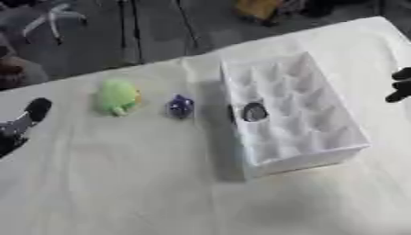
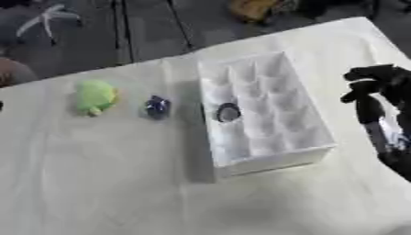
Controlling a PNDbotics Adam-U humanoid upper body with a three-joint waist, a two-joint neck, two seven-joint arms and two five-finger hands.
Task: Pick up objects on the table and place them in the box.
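Note:
A white box [image 1: 309, 151] with several compartments stands right of the table's middle; a dark round object [image 1: 254, 112] lies in one compartment along its left side. Left of the box, a small blue object [image 1: 180, 106] and a green soft toy [image 1: 118, 97] sit on the white cloth. My left hand [image 1: 24, 120] shows at the left edge, well left of the toy, fingers extended and holding nothing. To the right of the box is my right hand [image 2: 375, 87], with its fingers spread and nothing in them.
The white-covered table [image 1: 120, 183] runs askew, its far edge rising to the right. Beyond it is dark floor with stand legs and a yellow item [image 1: 258, 8]. Bare cloth lies in front of the box and objects.

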